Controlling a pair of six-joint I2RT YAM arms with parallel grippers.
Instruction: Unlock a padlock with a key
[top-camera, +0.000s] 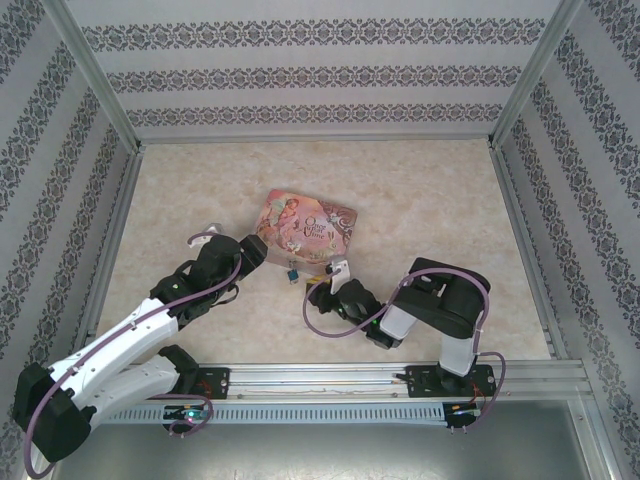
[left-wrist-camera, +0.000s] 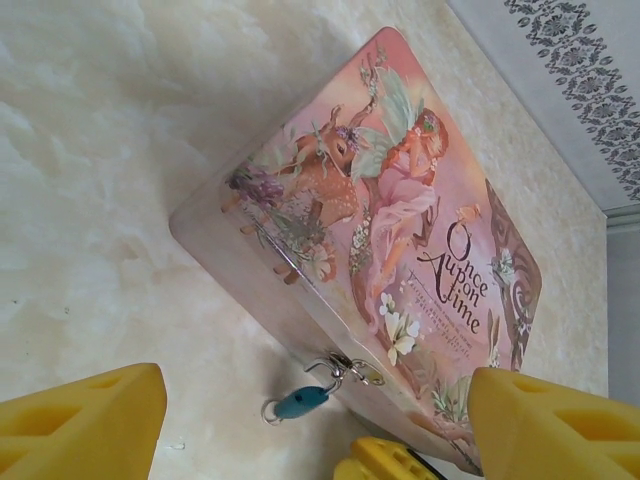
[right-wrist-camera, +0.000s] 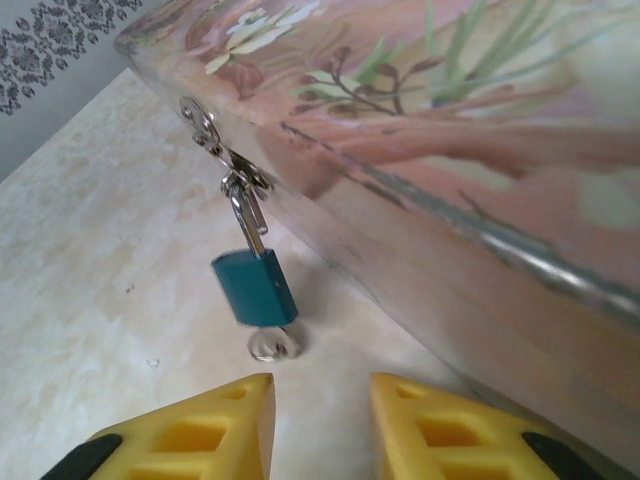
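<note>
Robot lab cell: aluminium frame (top-camera: 97, 80), wallpapered panels (top-camera: 300, 75), marble-look tabletop (top-camera: 420, 200), left arm (top-camera: 120, 345), right arm (top-camera: 440, 300) bolted to rail (top-camera: 320, 378).

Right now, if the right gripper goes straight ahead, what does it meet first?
Probably the key under the padlock, slightly left of the right gripper's line. The tin wall sits just beyond. Depth is unclear.
</note>
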